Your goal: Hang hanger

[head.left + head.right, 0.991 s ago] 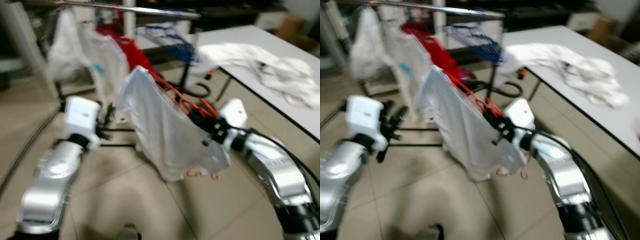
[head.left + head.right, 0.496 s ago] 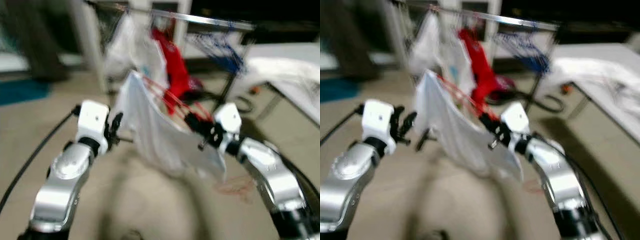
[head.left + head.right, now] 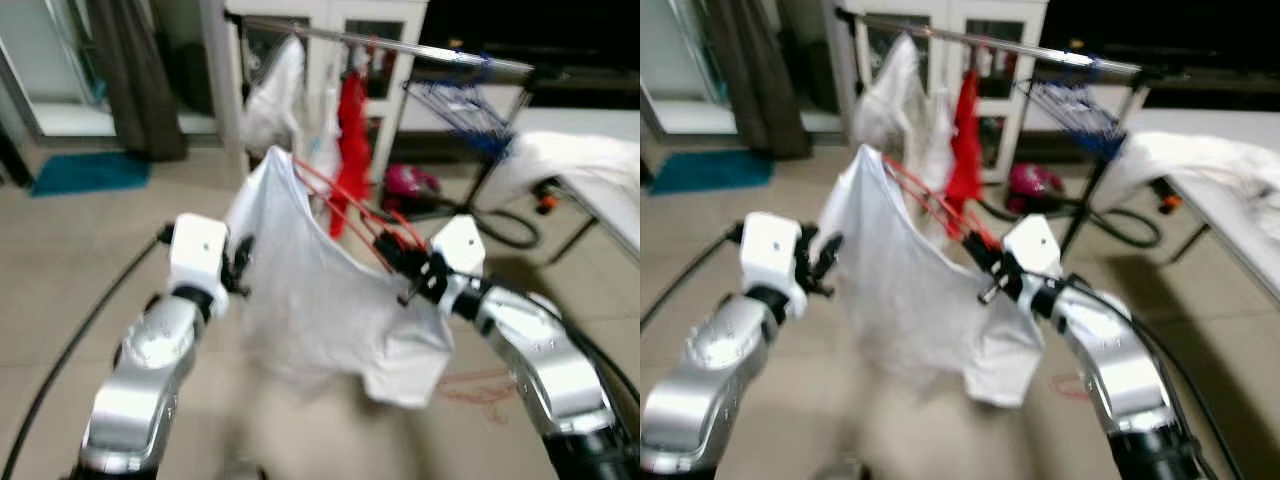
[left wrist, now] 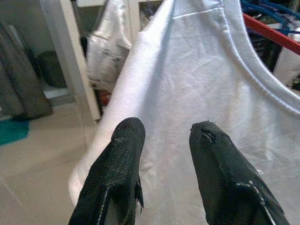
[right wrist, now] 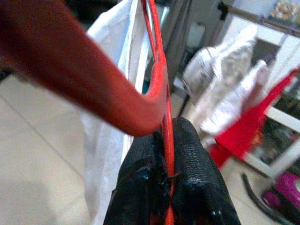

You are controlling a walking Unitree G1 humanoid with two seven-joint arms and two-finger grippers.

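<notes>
A red hanger point(image 3: 345, 203) carries a white shirt point(image 3: 320, 300) that droops between my two arms. My right gripper point(image 3: 398, 256) is shut on the hanger; in the right wrist view the red hanger wire point(image 5: 161, 93) runs up from between the two closed fingers point(image 5: 197, 154). My left gripper point(image 4: 164, 136) is open beside the shirt's left edge, with the white shirt cloth point(image 4: 211, 79) just beyond its fingertips. Ahead, a metal clothes rail point(image 3: 400, 42) holds a white garment point(image 3: 275, 90), a red garment point(image 3: 352, 135) and blue hangers point(image 3: 462, 108).
A white table point(image 3: 600, 190) with crumpled white clothes point(image 3: 580, 160) stands at the right. A pink object point(image 3: 405, 183) and a black hose point(image 3: 505, 228) lie on the tiled floor under the rail. A dark curtain point(image 3: 130, 70) and a teal mat point(image 3: 85, 172) are at the left.
The camera has swung and the rail now stands lower in view and further off. My right gripper keeps hold of the hanger and shirt; the left gripper stays close to the shirt's left edge.
</notes>
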